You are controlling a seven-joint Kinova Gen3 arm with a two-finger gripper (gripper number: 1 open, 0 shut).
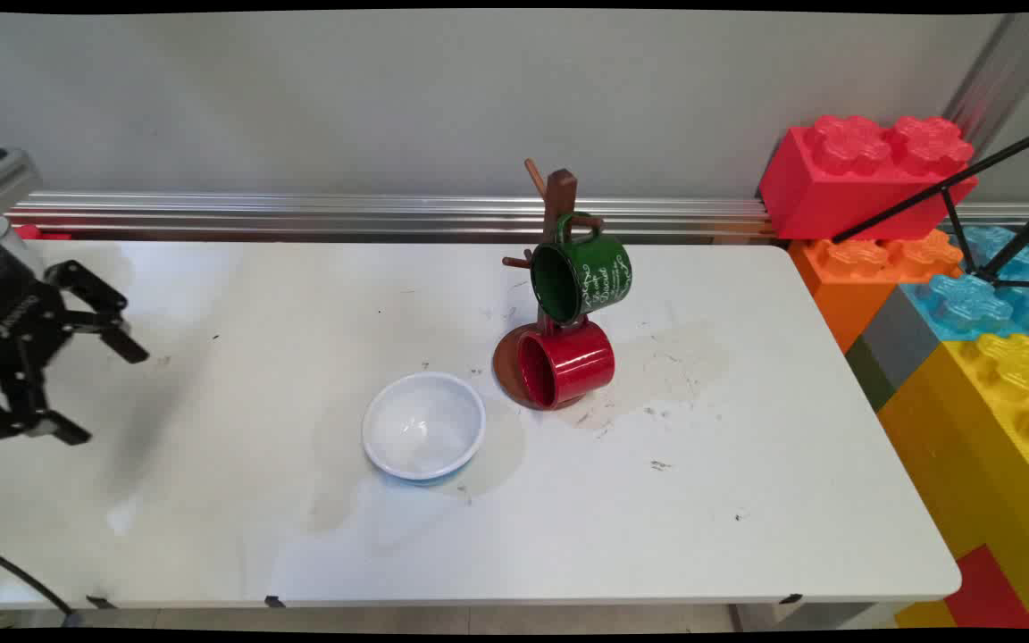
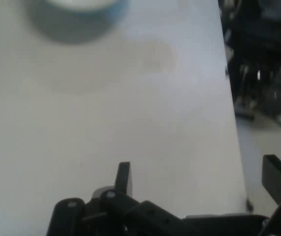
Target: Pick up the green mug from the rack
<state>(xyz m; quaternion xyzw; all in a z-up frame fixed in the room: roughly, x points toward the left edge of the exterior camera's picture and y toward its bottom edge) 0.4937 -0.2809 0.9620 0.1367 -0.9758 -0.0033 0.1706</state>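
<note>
White bowl sits low centre on the surface; just right of it, a red mug lies on the base of a wooden mug tree, where a green mug hangs. Far left, the gripper hovers — fingers apart, empty. Hand view: fingers spread over bare surface — bowl at the top edge.

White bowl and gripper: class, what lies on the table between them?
Nothing. In the main view only bare, faintly stained table lies between the open gripper and the white bowl; the hand view shows likewise.
</note>
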